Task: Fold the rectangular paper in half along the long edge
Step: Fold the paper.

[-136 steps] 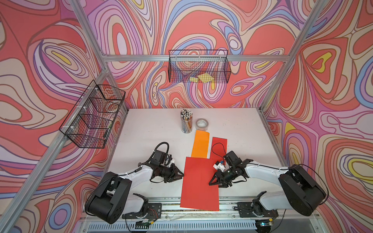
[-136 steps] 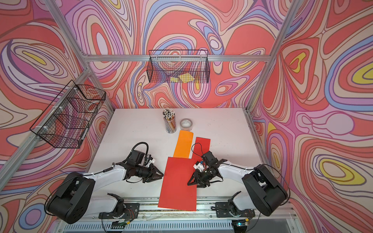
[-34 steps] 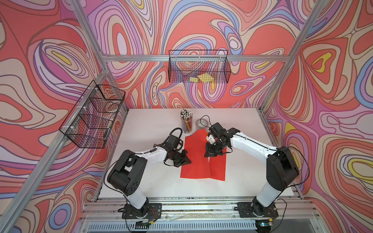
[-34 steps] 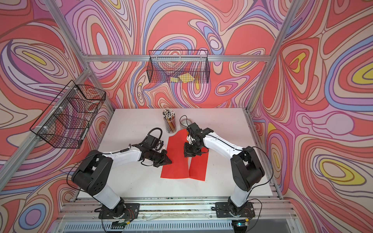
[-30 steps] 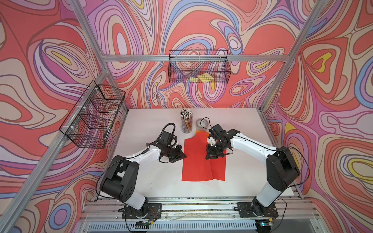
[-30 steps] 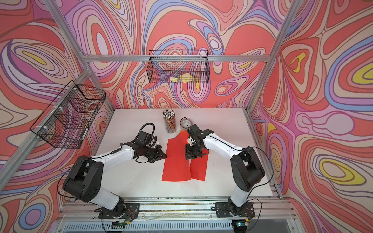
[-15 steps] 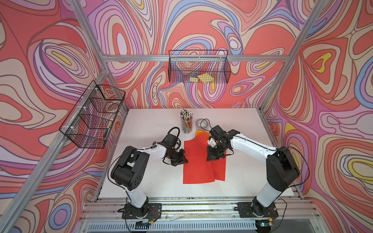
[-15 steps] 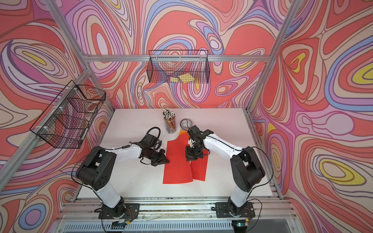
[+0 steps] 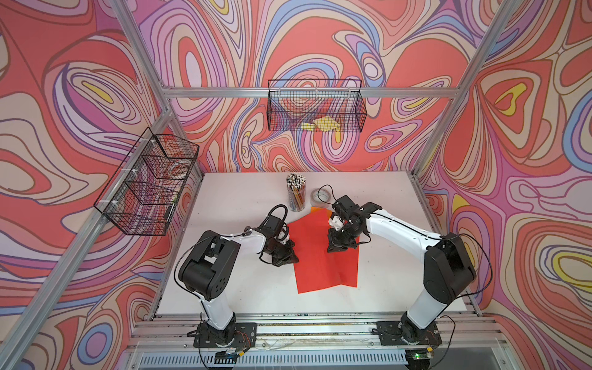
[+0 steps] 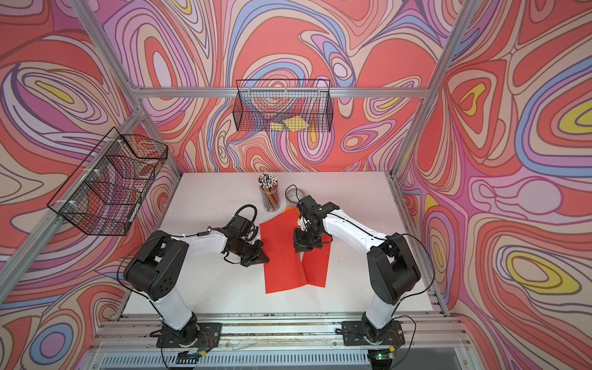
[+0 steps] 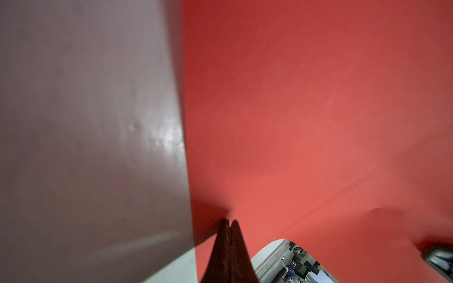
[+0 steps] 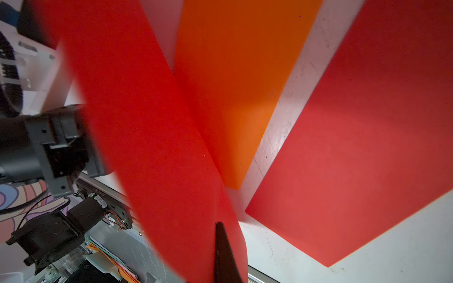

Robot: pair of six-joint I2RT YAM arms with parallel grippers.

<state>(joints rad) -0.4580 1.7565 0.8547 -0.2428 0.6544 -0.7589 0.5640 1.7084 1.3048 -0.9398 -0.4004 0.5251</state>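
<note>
A large red paper [image 9: 315,256] hangs just over the table, curved, between my two grippers. My left gripper [image 9: 290,258] is shut on its left long edge, and the left wrist view shows the two fingertips [image 11: 229,224] pinched on the sheet [image 11: 318,122]. My right gripper [image 9: 336,248] is shut on the opposite edge. In the right wrist view only one dark finger [image 12: 221,245] shows, with the paper [image 12: 147,122] wrapped over the other. Both top views show the sheet [image 10: 282,256] sagging between the grippers, its near edge low by the table.
A second, darker red sheet [image 9: 349,269] and an orange sheet [image 9: 317,209] lie flat under and behind the held paper. A pencil cup [image 9: 296,197] and a tape roll [image 9: 321,196] stand at the back. Wire baskets hang on the left wall [image 9: 147,185] and back wall [image 9: 315,105].
Both grippers have closed on the red paper. The left gripper and the paper's near edge have shifted slightly toward the back. The right gripper has risen and moved toward the back.
</note>
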